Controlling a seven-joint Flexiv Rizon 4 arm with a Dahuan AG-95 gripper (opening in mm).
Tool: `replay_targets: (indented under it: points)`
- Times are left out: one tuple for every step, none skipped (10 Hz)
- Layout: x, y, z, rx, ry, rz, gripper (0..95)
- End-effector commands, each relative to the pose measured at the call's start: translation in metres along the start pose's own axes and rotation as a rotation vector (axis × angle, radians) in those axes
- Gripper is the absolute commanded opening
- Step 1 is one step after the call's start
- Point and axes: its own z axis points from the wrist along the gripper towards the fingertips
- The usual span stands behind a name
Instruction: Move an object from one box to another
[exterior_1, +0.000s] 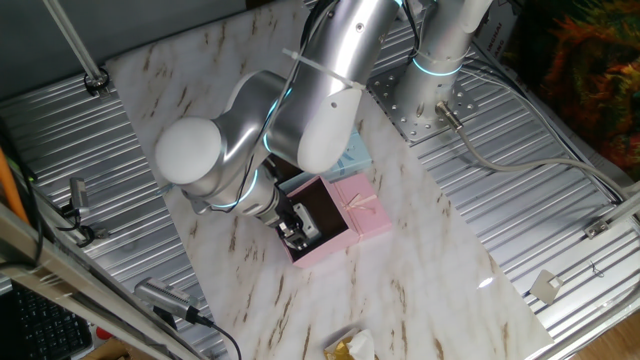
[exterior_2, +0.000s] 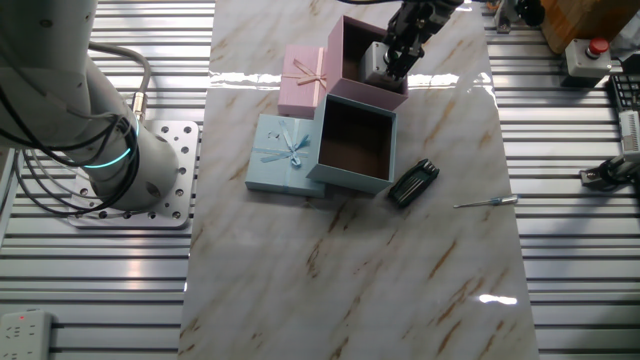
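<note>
Gripper (exterior_2: 393, 60) was down inside the pink box (exterior_2: 352, 32), fingers closed narrow around the block (exterior_2: 375, 62) (small, white-grey; its top was hidden by the fingers in both views). Block sat in the box's right half, low against the dark lining; couldn't tell if it touched the floor. In one fixed view the arm's elbow covered part of the scene; the pink box (exterior_1: 330, 240), gripper and a bit of the blue box showed under it. Blue box (exterior_2: 353, 150) stood open just in front of the pink one, touching it. Pink lid (exterior_2: 303, 80) and blue lid (exterior_2: 285, 153) lay on the marble table (exterior_2: 350, 280) left of their boxes. Black gadget (exterior_2: 413, 183) lay right of the blue box, a screwdriver (exterior_2: 487, 203) further right.
</note>
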Motion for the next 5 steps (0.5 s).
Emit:
replay_targets:
  points:
    - [0.0008, -0.0003, 0.0001, 0.001, -0.002, 0.0, 57.0]
    - [0.0008, -0.0003, 0.0001, 0.001, -0.002, 0.0, 57.0]
    - [0.0008, -0.0003, 0.0001, 0.001, -0.002, 0.0, 57.0]
    - [0.0008, -0.0003, 0.0001, 0.001, -0.002, 0.0, 57.0]
    - [0.0008, -0.0003, 0.0001, 0.001, -0.002, 0.0, 57.0]
